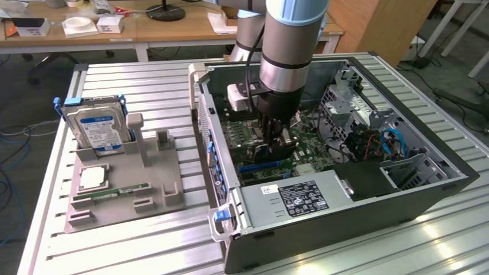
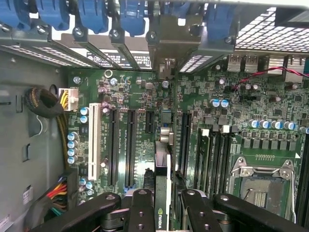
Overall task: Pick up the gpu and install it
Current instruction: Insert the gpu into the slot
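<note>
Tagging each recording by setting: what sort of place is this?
Probably a robotics lab or workshop: a robot arm reaches into an open computer case on a slatted aluminium table, with cluttered wooden desks behind.

Counter: slatted metal top (image 1: 145,86), spreading all around the hand (image 1: 281,150).
Desk: pale wood (image 1: 176,28), well beyond the hand, bearing white boxes (image 1: 91,26) and a round black base (image 1: 166,11).
Cabinet: brown wooden panel (image 1: 382,26), beyond the hand, toward the exterior view's right.
Floor: grey (image 1: 27,94), with loose cables (image 1: 19,137), far from the hand at the exterior view's left.
Light: bright patches (image 1: 436,232) on the counter, on the camera's side of the hand.
</note>
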### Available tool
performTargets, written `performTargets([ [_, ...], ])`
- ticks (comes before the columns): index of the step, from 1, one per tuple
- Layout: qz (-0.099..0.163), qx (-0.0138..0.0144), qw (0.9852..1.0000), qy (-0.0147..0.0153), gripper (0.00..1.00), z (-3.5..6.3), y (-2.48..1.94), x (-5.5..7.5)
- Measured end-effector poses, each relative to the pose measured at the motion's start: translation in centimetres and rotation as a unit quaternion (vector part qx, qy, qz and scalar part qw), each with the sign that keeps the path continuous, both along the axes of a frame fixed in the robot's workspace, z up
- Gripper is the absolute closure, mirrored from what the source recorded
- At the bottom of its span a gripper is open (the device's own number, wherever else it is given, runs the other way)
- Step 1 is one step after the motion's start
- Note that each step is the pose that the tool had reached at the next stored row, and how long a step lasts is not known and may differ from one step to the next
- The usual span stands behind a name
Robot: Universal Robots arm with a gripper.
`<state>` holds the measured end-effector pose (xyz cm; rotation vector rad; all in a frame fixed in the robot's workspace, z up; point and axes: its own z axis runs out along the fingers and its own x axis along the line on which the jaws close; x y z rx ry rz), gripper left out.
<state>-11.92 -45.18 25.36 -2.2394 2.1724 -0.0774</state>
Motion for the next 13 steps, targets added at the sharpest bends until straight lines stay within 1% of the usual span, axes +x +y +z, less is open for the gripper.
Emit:
performTargets([
  [13,0.0,0.0001,1.0,0.0,0.74,-0.12,0.09,-0.03],
])
